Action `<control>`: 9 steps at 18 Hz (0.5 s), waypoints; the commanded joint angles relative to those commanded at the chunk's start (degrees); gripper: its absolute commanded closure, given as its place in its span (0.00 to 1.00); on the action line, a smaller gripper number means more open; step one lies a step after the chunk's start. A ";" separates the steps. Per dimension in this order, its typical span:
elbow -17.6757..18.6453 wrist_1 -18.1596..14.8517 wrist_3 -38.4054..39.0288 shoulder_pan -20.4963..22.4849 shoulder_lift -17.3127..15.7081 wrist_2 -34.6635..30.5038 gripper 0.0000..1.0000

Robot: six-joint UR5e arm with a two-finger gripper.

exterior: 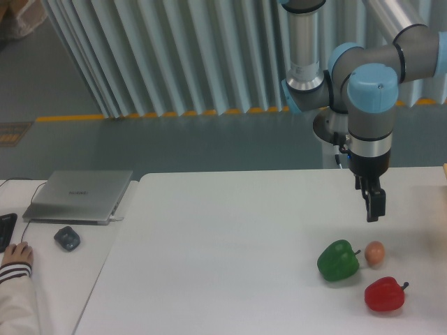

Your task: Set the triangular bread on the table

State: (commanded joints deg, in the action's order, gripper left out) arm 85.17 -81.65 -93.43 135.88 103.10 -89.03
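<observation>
The triangular bread cannot be found in this view, so neither its place nor the way its long axis points can be told; nothing golden or wedge-shaped lies on the large white desk (223, 244), and nothing shows between the fingers of the hand (375, 211).

The UR5e arm (370, 98) comes in from the upper right, its grey tubes and pale blue joint caps folding at the elbow, and its last link drops straight down. The hand hangs upright from it, dark fingers pointing at the desk top, above the surface and clear of it. It is seen nearly edge on as one narrow dark shape, so I cannot tell whether its fingers stand apart or together.

Below and a little left of the hand lies a green bell pepper (339, 261), with a small tan egg (374, 252) just beside it on the right. A red bell pepper (384, 294) sits nearer the front edge, close to both.

On the smaller desk (49, 293) at left lie a closed grey laptop (78, 195) and a dark mouse (67, 238)
</observation>
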 joint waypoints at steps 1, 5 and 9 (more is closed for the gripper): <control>0.00 -0.09 0.00 0.09 0.00 0.09 0.00; 0.35 0.09 0.35 0.17 0.00 3.50 0.00; 2.02 1.31 2.72 0.17 -0.18 3.69 0.00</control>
State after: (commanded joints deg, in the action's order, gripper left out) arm 87.19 -80.34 -90.71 136.05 102.92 -85.34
